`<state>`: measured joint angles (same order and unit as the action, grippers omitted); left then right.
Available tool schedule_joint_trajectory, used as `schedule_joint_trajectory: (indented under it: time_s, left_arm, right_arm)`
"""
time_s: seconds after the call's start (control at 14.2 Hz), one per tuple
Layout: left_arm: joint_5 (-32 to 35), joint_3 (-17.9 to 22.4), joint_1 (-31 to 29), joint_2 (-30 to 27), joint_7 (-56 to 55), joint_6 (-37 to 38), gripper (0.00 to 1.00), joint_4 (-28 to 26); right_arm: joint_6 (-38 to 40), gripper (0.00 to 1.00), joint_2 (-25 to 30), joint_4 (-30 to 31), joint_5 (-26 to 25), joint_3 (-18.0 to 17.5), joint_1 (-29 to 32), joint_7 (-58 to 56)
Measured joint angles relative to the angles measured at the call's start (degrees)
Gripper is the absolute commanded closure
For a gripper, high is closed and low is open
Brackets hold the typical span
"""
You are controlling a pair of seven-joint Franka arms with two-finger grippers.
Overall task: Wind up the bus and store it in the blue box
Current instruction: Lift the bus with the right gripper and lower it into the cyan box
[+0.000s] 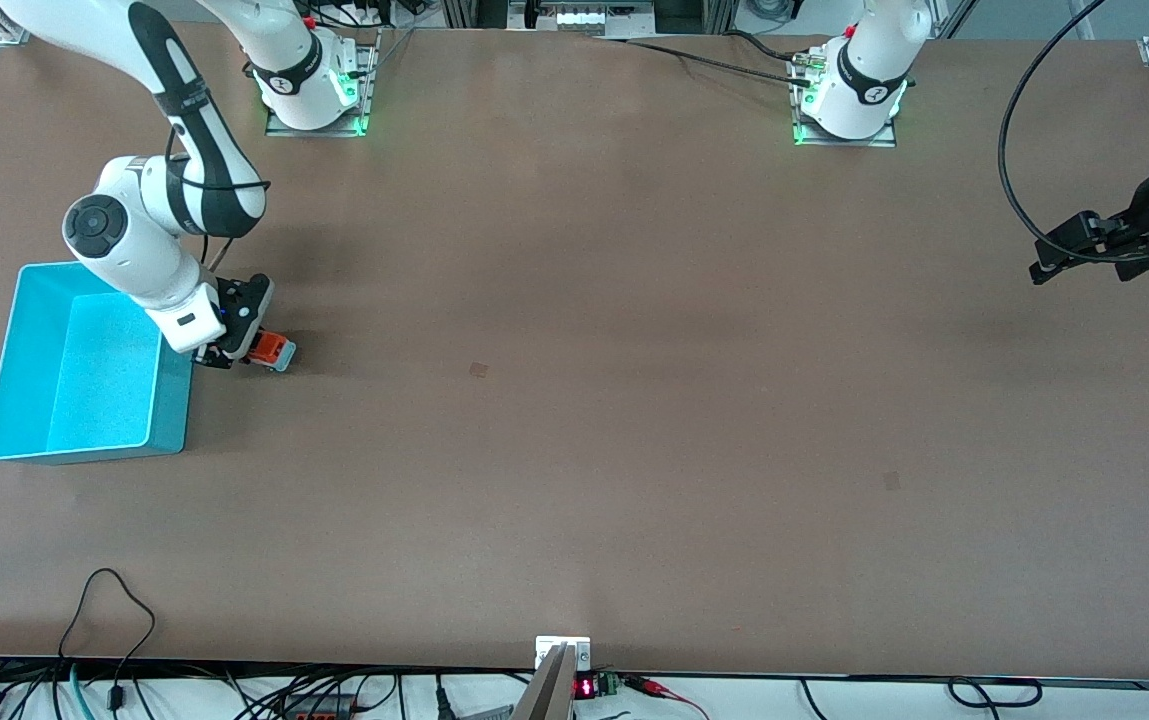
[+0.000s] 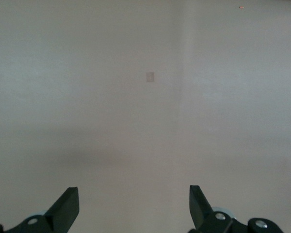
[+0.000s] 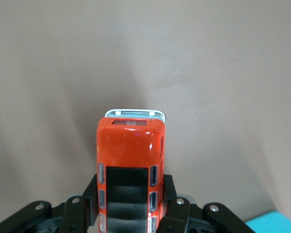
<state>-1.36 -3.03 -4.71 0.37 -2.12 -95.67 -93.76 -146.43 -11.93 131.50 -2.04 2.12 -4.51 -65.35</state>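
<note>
**Bus gripped beside the box, storing not yet done**

Clamped on the bus (image 3: 130,160): 2 black fingers (image 3: 175,206) of the right gripper (image 1: 252,345) pressed against its orange flanks toward the rear, dark roof windows between them, white-grey front end pointing away from the wrist. Seen from the front camera, held up above the tabletop (image 1: 574,400) with the toy's front poking out from under the wrist; the wheels do not touch the surface. Just beside the blue box (image 1: 169,395), at its wall toward the middle of the tabletop, outside the bin and not above its opening. A corner of cyan showing at the edge of the right wrist view as well.

Nothing visible inside the box where the right arm leaves its floor in sight. Judged from this: grasp made, winding possibly already done, since a pull-back toy would need dragging along the surface first; no way to tell from the pictures whether the spring is loaded. Left to do: carry over the rim, let go inside.

Spread wide and holding nothing: fingers (image 2: 65,208) of the left gripper (image 1: 1069,250), up over bare tabletop at the left arm's end, waiting well apart from both bus and box
</note>
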Motion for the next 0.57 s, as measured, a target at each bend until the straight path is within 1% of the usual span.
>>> schedule_joint_trajectory:
  time_s: [0.14, 0.28, 0.42, 0.57]
  left_arm:
    - [0.0, 0.01, -0.12, 0.03, 0.0, -0.39, 0.0, -0.11]
    - [0.0, 0.01, -0.49, 0.13, 0.0, -1.04, 0.0, -0.2]
    - [0.0, 0.01, -0.78, 0.2, 0.0, -1.16, 0.0, -0.27]
    - [0.0, 0.01, -0.92, 0.21, 0.0, -1.24, 0.0, -0.3]
  right_arm:
    - [4.99, 1.0, 2.86, -1.92, 0.0, 0.01, -0.66, 8.97]
    - [10.01, 1.0, 4.73, -4.17, 0.04, 0.8, 0.07, 15.96]
    - [16.22, 1.0, 5.66, -7.22, 0.14, 1.48, 2.54, 26.13]
    - [20.66, 1.0, 6.04, -10.0, 0.15, 2.05, 5.76, 34.74]
